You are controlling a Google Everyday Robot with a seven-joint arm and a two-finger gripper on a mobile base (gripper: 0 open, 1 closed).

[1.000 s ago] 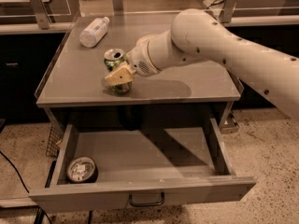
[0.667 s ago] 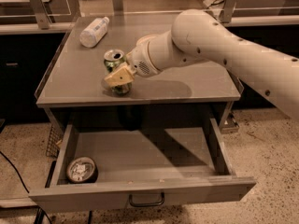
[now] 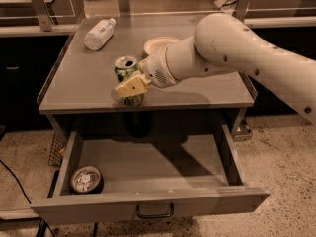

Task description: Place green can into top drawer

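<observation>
Near the table's point(image 3: 69, 83) front edge, the green can point(image 3: 123, 72) sits clasped in the gripper point(image 3: 130, 84). Advice: lift it upright clear of the edge, then lower it into the open top drawer point(image 3: 148, 201), right of the round tin point(image 3: 86, 179).

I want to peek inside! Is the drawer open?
Open. The top drawer is pulled out, its inside showing. The gripper is above it, at the green can on the tabletop.
</observation>
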